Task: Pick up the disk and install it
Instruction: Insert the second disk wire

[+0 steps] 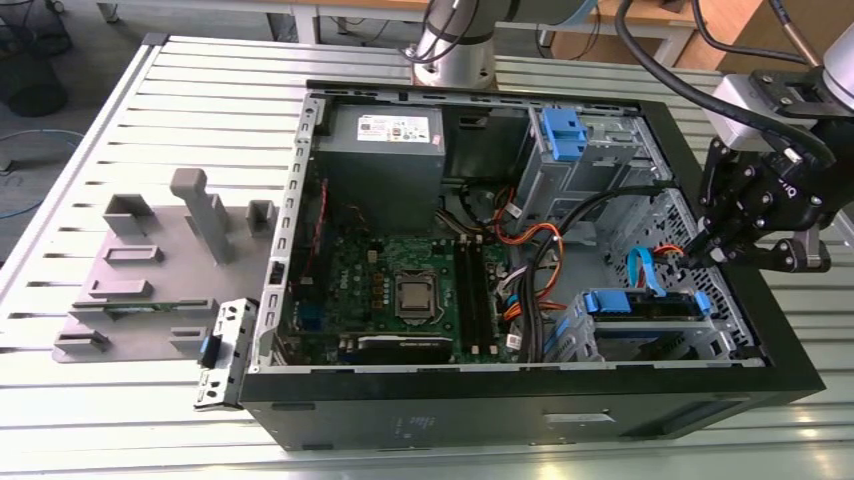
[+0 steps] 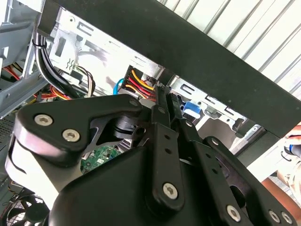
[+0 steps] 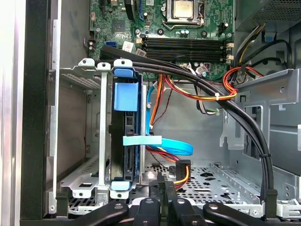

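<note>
Here the disk [image 3: 126,141] sits on edge in the metal drive cage [image 3: 84,141] at a lower corner of the open computer case [image 1: 534,420], its blue carrier frame showing at both ends and a blue tab facing out; in the exterior view it appears as the blue-framed unit [image 1: 638,305] in the cage toward the exterior view's right. A light blue data cable [image 3: 164,143] runs from beside the disk toward a connector with red, yellow and orange wires [image 3: 182,172]. The hand [image 1: 705,255] hangs inside the case just beside the disk, against the case's side wall on the exterior view's right, and holds something thin. In both wrist views its fingers [image 2: 162,113] lie nearly together, tips close to the wire connector. Black cable bundles [image 3: 225,108] cross above the cage, and the motherboard [image 1: 400,280] with its processor socket lies further in. The case rests on a slatted metal bench [image 1: 200,110], where a grey fixture [image 1: 147,270] stands at the exterior view's left.
</note>
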You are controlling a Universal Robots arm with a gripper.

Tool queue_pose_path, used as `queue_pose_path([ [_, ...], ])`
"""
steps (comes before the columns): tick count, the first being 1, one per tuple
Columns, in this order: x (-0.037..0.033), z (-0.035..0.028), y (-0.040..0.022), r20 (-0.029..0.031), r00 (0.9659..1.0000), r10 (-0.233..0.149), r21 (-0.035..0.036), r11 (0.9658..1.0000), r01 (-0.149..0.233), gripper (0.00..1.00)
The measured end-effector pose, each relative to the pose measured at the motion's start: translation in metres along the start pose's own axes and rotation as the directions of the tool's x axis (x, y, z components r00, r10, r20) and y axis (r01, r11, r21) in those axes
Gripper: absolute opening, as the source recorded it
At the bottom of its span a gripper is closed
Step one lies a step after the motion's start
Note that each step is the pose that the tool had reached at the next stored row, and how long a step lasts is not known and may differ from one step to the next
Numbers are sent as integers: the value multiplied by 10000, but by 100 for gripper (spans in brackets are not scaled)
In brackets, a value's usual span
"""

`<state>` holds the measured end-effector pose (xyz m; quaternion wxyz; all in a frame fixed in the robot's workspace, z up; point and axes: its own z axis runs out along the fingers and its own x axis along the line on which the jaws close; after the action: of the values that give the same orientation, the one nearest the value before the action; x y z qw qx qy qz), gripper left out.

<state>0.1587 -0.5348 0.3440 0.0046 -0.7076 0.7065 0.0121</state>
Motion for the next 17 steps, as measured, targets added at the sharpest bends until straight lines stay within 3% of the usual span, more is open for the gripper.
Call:
queue_pose_path([
  [6,0,3,5,3,10000,0,0,10000,0,16],
  [17,26,2,130,0,10000,0,12,10000,0,16],
])
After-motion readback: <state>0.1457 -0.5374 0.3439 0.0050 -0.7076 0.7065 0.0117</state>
